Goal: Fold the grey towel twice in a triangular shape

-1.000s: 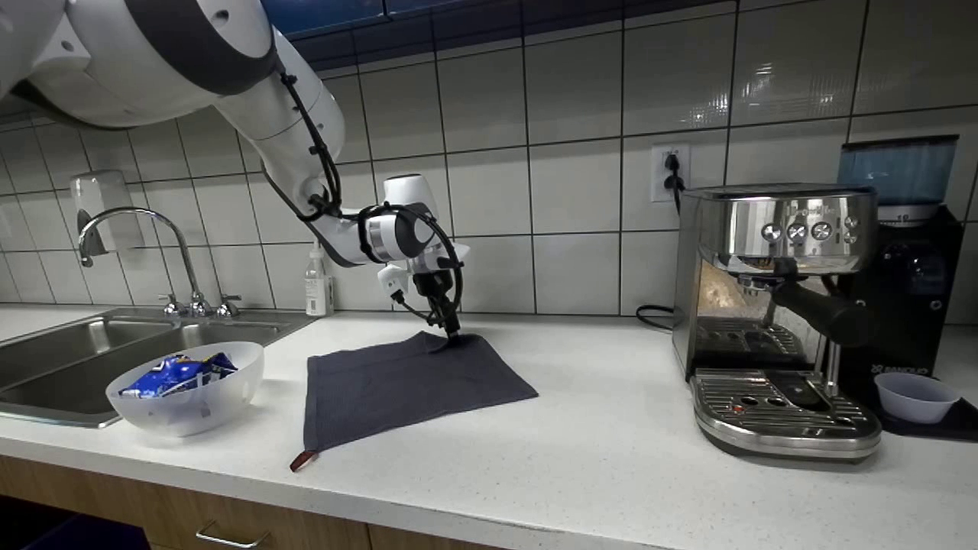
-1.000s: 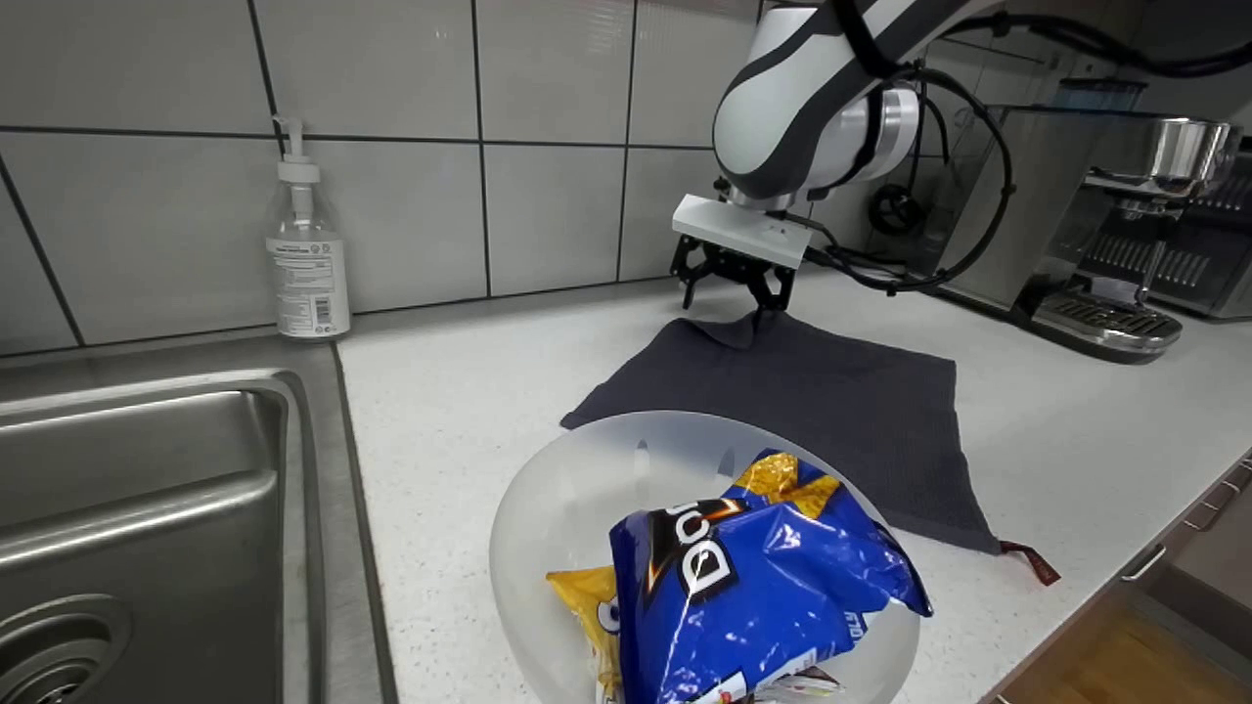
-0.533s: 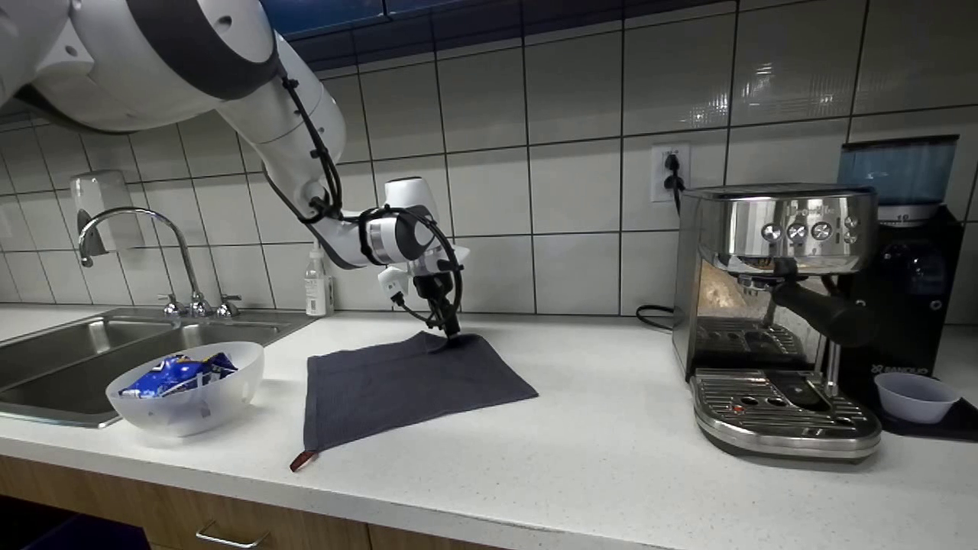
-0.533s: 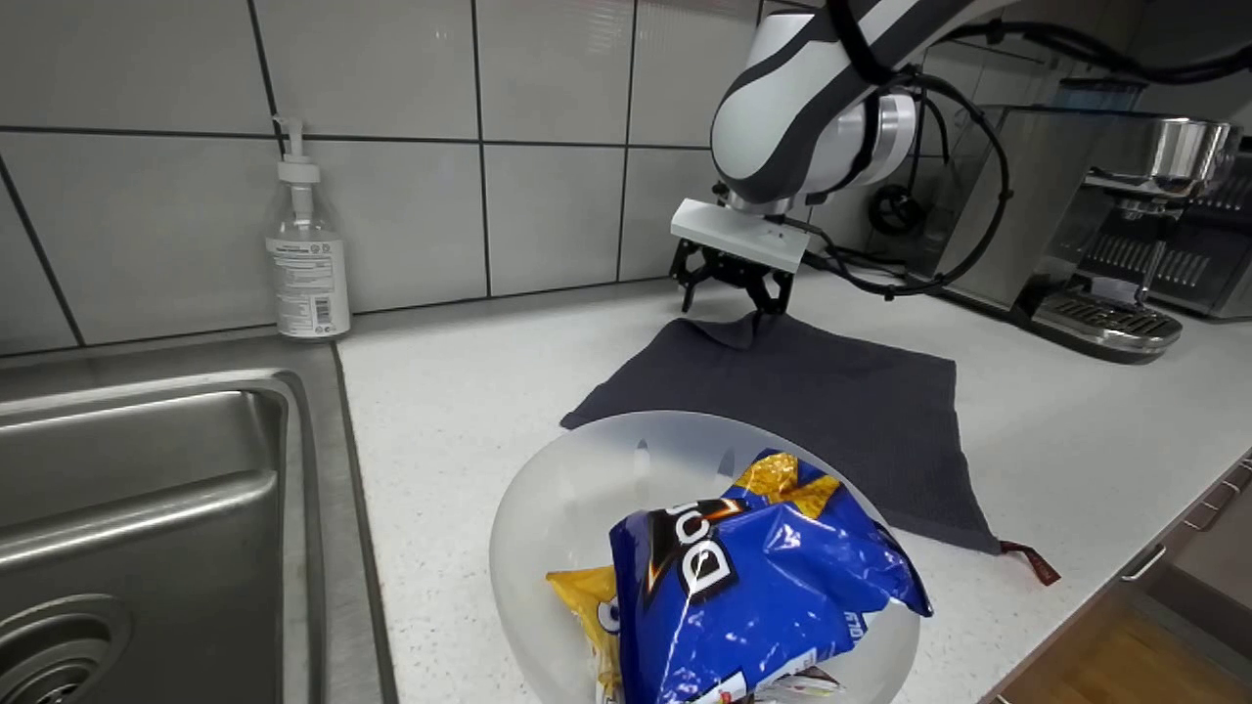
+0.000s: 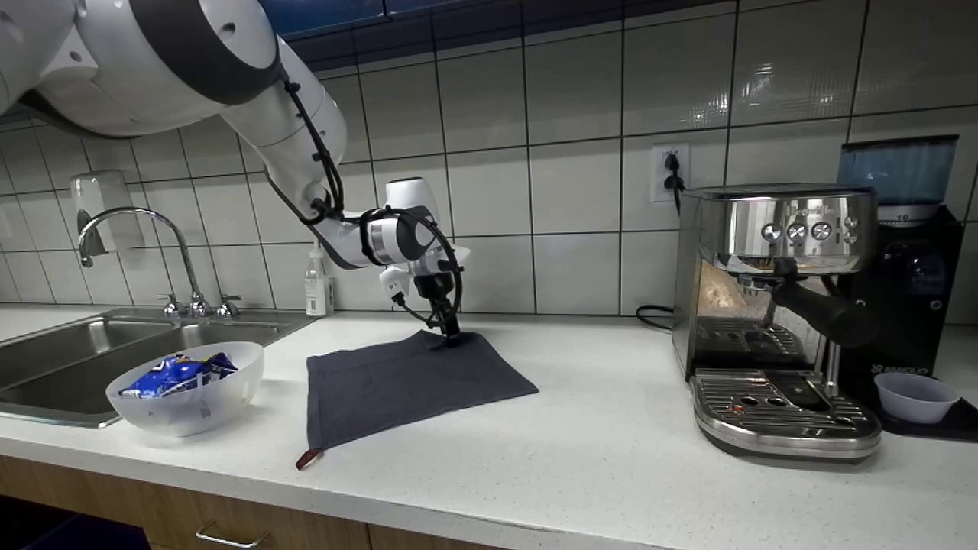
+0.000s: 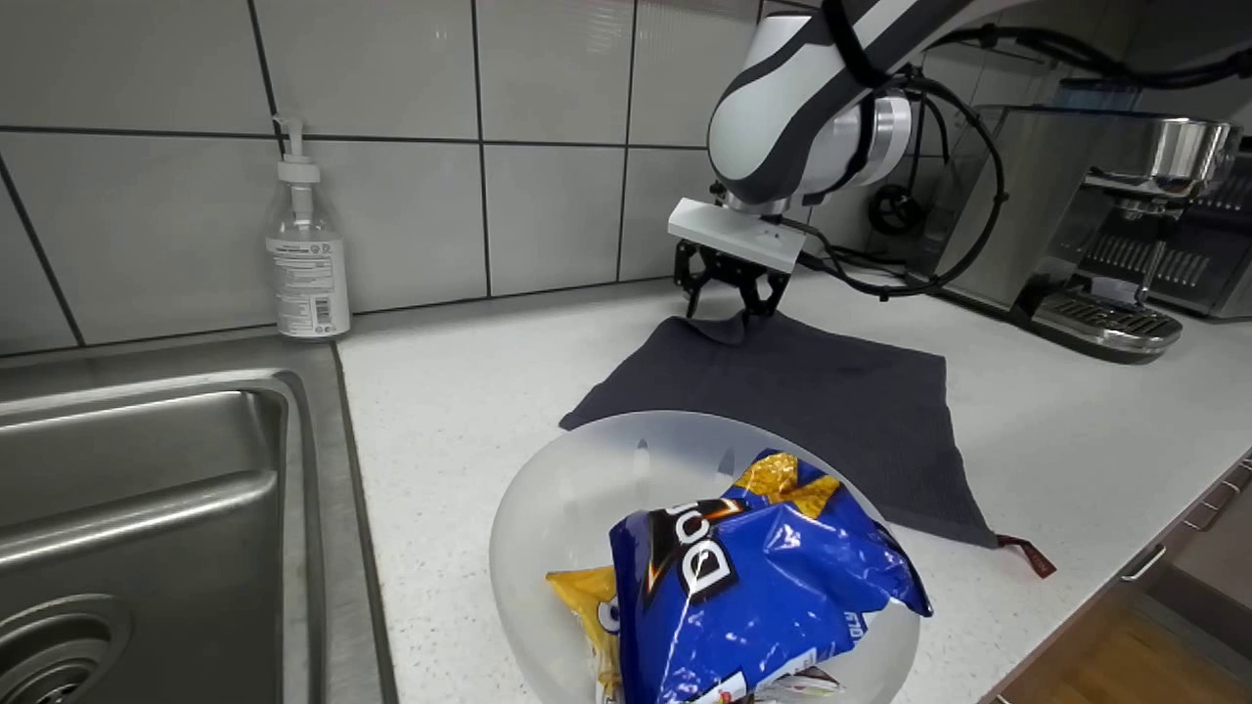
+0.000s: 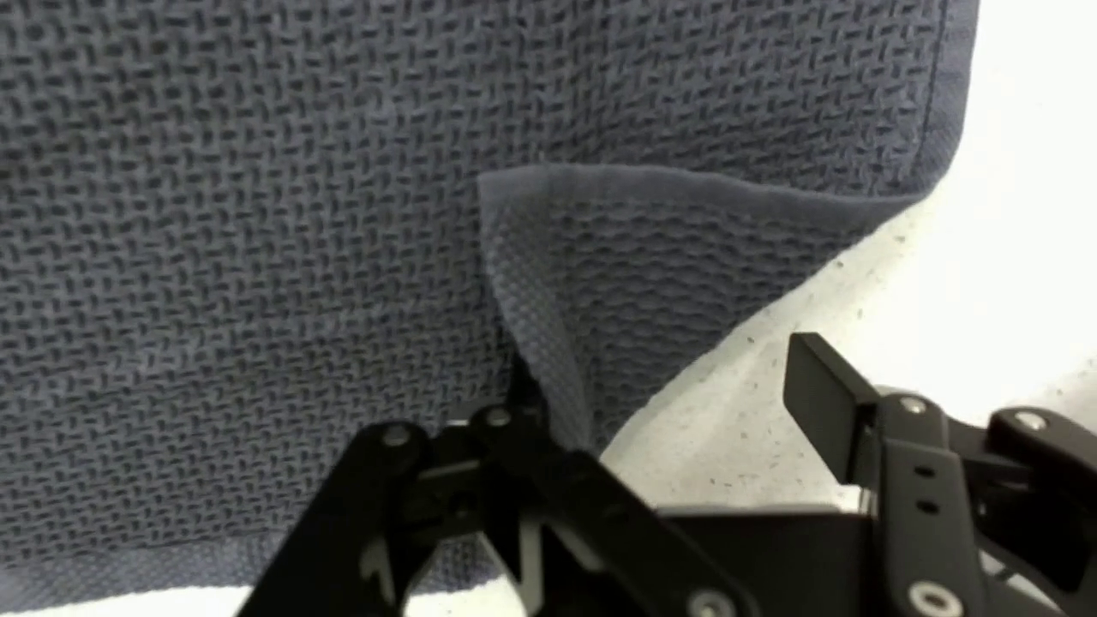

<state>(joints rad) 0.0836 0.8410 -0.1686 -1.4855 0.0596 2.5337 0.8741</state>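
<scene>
At back edge of grey towel (image 5: 405, 389), hand (image 7: 673, 386) stood wide, holding nothing, jaws astride turned-over flap (image 7: 660, 274); shallow bite likely risked slip mid-fold!

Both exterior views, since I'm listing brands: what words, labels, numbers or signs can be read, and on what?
"DO", then unclear letters: blue bag
"Breville" probably, blurred: coffee machine
Too blurred: markings on grinder
Too small: label on pump bottle, fine print on blue bag

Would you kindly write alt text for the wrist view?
Close-up of a textured grey towel with one corner folded over on itself. The end effector is open, one finger at the folded corner, the other over the white countertop.
</scene>
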